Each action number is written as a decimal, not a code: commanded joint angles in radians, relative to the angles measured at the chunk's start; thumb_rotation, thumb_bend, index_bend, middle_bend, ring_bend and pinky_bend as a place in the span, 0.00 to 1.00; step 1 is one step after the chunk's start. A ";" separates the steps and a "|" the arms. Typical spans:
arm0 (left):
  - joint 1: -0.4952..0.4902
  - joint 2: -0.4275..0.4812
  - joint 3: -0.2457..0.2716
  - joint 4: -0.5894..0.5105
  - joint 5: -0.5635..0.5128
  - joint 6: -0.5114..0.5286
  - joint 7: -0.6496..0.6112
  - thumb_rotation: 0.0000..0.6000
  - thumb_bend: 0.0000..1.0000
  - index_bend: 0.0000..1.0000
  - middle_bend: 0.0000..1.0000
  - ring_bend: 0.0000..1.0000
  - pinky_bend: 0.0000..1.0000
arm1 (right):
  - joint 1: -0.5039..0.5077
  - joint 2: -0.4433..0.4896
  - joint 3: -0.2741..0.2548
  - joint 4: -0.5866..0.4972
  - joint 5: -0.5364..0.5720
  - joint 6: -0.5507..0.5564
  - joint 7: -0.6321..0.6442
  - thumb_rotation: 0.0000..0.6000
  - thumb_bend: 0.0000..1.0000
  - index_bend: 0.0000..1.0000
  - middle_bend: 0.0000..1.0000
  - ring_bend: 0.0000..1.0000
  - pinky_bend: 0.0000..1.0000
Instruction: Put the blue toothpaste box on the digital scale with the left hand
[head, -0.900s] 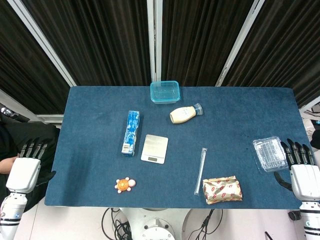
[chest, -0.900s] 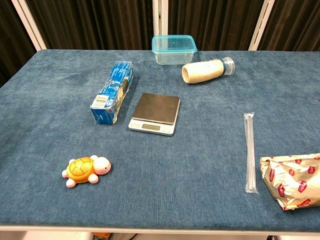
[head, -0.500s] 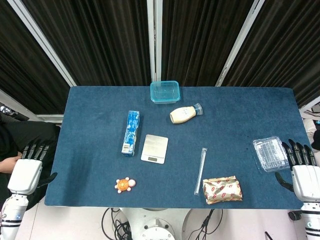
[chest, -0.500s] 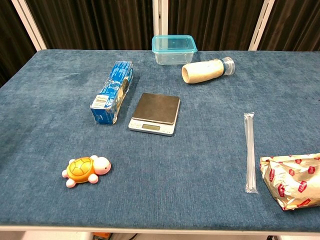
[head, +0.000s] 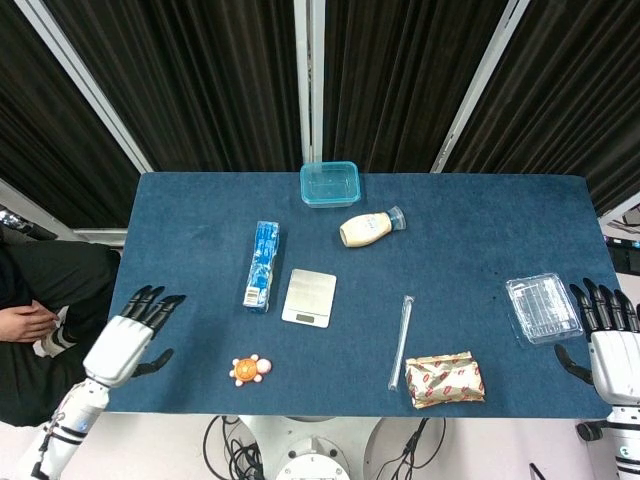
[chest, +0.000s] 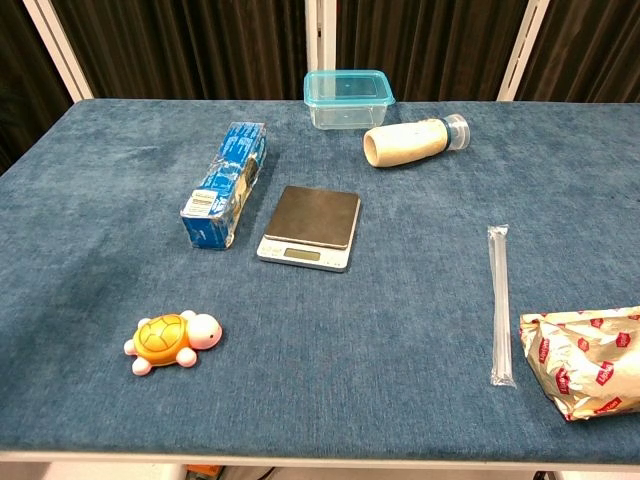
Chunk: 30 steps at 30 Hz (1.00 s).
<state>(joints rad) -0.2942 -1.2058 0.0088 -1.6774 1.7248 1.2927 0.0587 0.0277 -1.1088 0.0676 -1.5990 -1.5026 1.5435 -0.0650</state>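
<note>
The left hand (head: 128, 335) sits over the near-left table (head: 480, 215) edge, fingers spread, holding nothing. The right hand (head: 612, 340) stays over the right edge, fingers apart, empty. One blue toothpaste box (head: 262, 265) (chest: 225, 183) lies flat, left of centre, just beside and left of the one digital scale (head: 309, 297) (chest: 311, 226), not touching it. Bare cloth lies between the left hand and the box. Print on the box is too small to read.

Other items, one each:
- toy turtle (chest: 170, 340), near-left
- teal container (chest: 348, 97), far edge
- bottle (chest: 414, 141) on its side
- clear tube (chest: 498, 303)
- red-printed packet (chest: 584, 373), near-right
- clear tray (head: 541, 308), near the right edge
</note>
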 joint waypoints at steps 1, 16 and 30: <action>-0.078 -0.069 0.000 0.006 0.025 -0.098 -0.005 1.00 0.37 0.13 0.14 0.00 0.00 | -0.004 0.005 0.001 0.000 0.005 0.003 0.008 1.00 0.17 0.00 0.00 0.00 0.00; -0.224 -0.306 -0.021 0.104 -0.034 -0.269 0.010 1.00 0.54 0.62 0.20 0.00 0.00 | -0.021 0.019 0.013 0.017 0.024 0.021 0.050 1.00 0.18 0.00 0.00 0.00 0.00; -0.247 -0.417 -0.037 0.248 -0.074 -0.240 0.171 1.00 0.54 0.64 0.22 0.00 0.00 | -0.021 0.018 0.022 0.029 0.041 0.011 0.057 1.00 0.20 0.00 0.00 0.00 0.00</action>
<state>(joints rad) -0.5371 -1.6146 -0.0286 -1.4392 1.6567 1.0512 0.2153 0.0065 -1.0901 0.0890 -1.5703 -1.4616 1.5549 -0.0084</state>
